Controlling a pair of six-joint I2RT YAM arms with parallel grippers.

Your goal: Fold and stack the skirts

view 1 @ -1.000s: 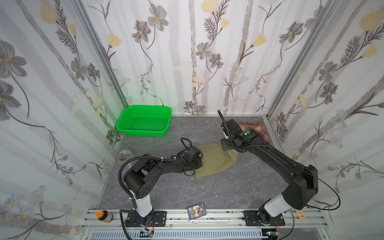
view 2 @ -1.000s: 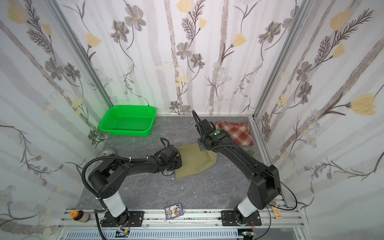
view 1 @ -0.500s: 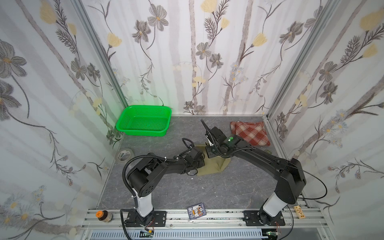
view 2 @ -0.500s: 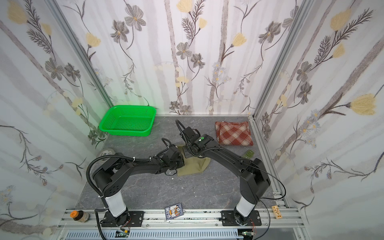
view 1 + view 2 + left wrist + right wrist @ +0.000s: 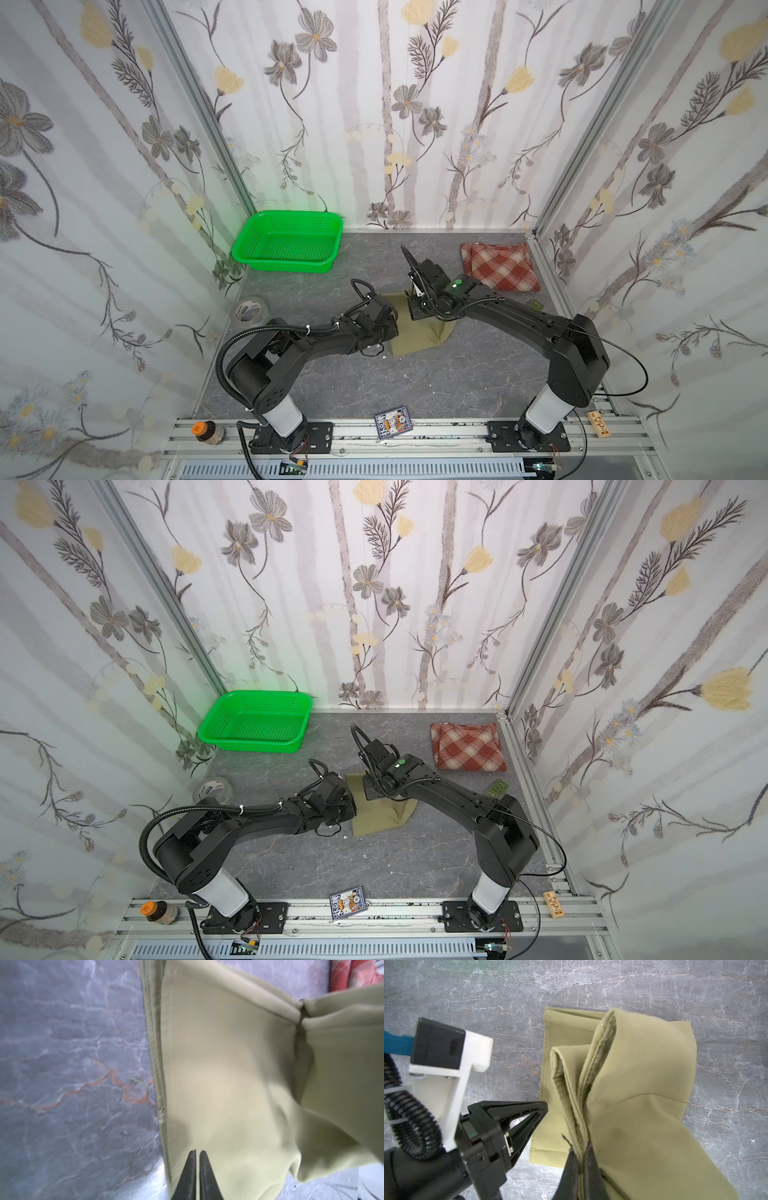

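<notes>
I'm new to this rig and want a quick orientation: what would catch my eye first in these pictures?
Two black arms meet mid-table over a khaki skirt, the right gripper shut on a bunched fold of it and the left gripper closed at its edge. A bright green basket sits in the back left corner, and a folded red plaid skirt lies in the back right corner.

A robot test cell in a lab, not a lived-in room; the walls (image 5: pixel 374 104) are flat panels papered with a flower print, held between bare aluminium posts (image 5: pixel 203 104); the tabletop (image 5: pixel 457 386) is a grey marble-look sheet; a slotted aluminium rail (image 5: pixel 449 431) runs along its front edge, with the left arm (image 5: pixel 291 345) and right arm (image 5: pixel 532 324) bolted to it; a vented cable duct (image 5: pixel 353 471) runs below; a tape roll (image 5: pixel 261 313) lies by the left edge.
</notes>
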